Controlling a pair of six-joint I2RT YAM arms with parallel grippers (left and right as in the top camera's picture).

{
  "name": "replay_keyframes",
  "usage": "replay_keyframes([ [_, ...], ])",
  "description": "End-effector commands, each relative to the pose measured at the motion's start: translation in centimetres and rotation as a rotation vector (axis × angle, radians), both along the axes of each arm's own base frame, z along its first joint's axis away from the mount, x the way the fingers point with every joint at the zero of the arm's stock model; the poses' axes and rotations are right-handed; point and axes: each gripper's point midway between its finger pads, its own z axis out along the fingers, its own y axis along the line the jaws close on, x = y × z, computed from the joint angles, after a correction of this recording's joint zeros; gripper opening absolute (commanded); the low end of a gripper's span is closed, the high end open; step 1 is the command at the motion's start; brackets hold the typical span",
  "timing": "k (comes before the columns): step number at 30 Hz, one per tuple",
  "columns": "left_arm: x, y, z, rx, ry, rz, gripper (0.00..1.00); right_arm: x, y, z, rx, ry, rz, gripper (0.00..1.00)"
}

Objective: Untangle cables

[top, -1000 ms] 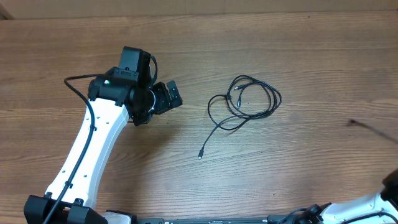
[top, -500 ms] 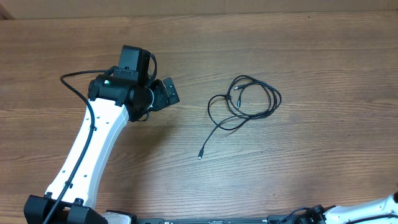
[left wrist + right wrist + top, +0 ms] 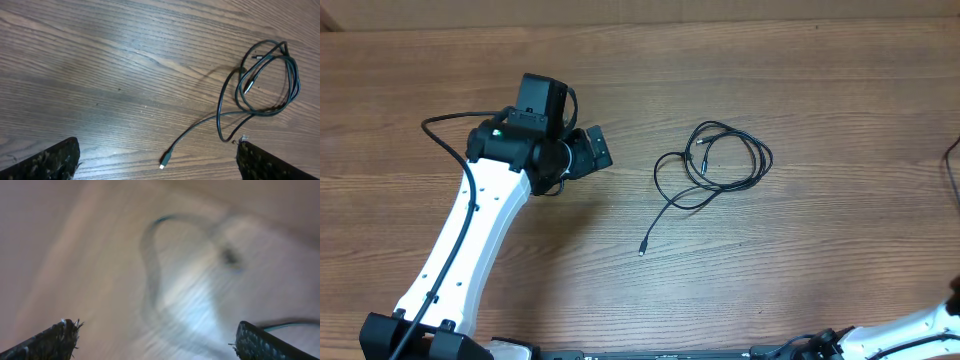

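Overhead, the cables (image 3: 690,170) lie in a loose tangle of loops on the bench (image 3: 820,80), right of the middle. One plug end (image 3: 642,249) trails nearer and leftward. The left hand (image 3: 588,152) is to their left, fingers spread wide, holding nothing. The right hand (image 3: 160,342) shows only in its blurred wrist view, fingers wide apart and empty.

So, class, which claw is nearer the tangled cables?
Left. The left claw hangs open just left of the cables, facing them. The right claw is outside the overhead view; only the right arm shows, at the lower-right corner, farther off.
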Motion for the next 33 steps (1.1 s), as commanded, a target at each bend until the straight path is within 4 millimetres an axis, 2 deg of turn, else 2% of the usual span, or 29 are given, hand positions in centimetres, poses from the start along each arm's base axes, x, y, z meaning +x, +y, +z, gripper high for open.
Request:
replay_keyframes([
  [1,0.0,-0.8,0.1,-0.009,-0.012,-0.020,1.00,3.8,6.7,4.0,0.055,-0.084,0.141,1.00],
  [6,-0.3,-2.6,0.2,-0.026,-0.019,-0.051,0.96,5.8,16.6,2.1,0.216,0.053,0.311,1.00],
  [7,-0.5,-3.4,0.1,-0.028,-0.028,-0.076,0.96,5.9,19.6,1.5,0.260,0.102,0.364,1.00],
  [9,-0.6,-4.4,-0.1,-0.027,-0.042,-0.102,0.96,5.9,23.5,1.0,0.304,0.166,0.437,1.00],
  [10,-0.6,-5.4,-0.7,-0.031,-0.058,-0.127,0.92,5.8,26.5,0.5,0.316,0.225,0.495,1.00],
  [14,-1.0,-6.9,-2.8,-0.070,-0.049,-0.086,0.92,5.7,31.2,-0.1,0.305,0.310,0.594,1.00],
  [15,-1.1,-7.6,-3.9,-0.089,-0.056,-0.075,0.91,5.7,32.9,-0.2,0.306,0.326,0.635,1.00],
  [21,-0.6,-10.7,-7.0,-0.184,-0.155,-0.079,0.73,5.7,37.7,-0.2,0.299,0.359,0.748,1.00],
  [27,-0.1,-13.4,-11.0,-0.208,-0.172,-0.121,0.70,5.2,41.4,-0.3,0.293,0.391,0.839,1.00],
  [28,0.0,-13.9,-11.7,-0.217,-0.168,-0.130,0.66,5.1,41.9,-0.3,0.291,0.394,0.850,1.00],
  [29,0.2,-14.5,-12.5,-0.229,-0.162,-0.142,0.59,5.1,42.4,-0.3,0.289,0.396,0.862,1.00],
  [31,0.1,-15.4,-14.1,-0.254,-0.137,-0.166,0.29,5.0,43.0,-0.3,0.285,0.398,0.879,1.00],
  [32,-0.2,-15.6,-15.1,-0.256,-0.108,-0.173,0.09,5.0,43.4,-0.3,0.283,0.400,0.888,1.00],
  [33,-0.2,-15.3,-15.4,-0.252,-0.096,-0.169,0.04,5.0,43.5,-0.3,0.281,0.399,0.892,1.00],
])
